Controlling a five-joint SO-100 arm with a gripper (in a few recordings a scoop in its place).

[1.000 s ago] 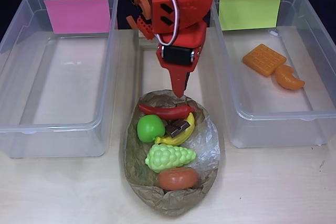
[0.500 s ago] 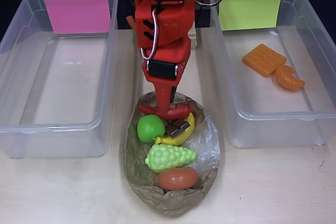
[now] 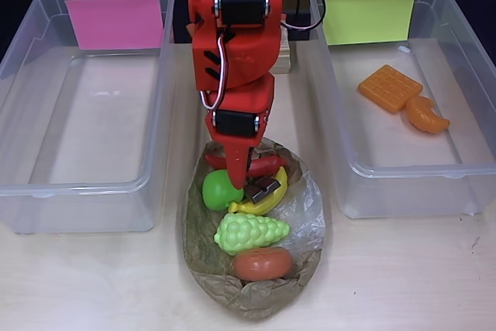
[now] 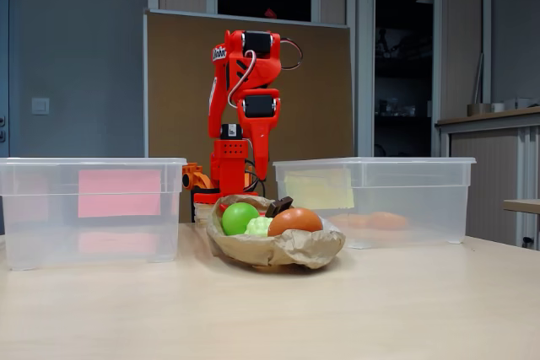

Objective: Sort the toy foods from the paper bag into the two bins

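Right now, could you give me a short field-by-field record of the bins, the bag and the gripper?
pink-label bin: holds no toy
yellow-label bin: waffle and croissant
paper bag: chili, apple, bananas, chocolate, grapes, donut
gripper: low over the bag's far end, beside the apple; open or shut not clear

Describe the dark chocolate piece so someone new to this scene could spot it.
Between the two clear bins lies a crumpled paper bag of toy foods. The chocolate square rests on the yellow bananas, beside the green apple. It is the only dark brown, blocky piece there.
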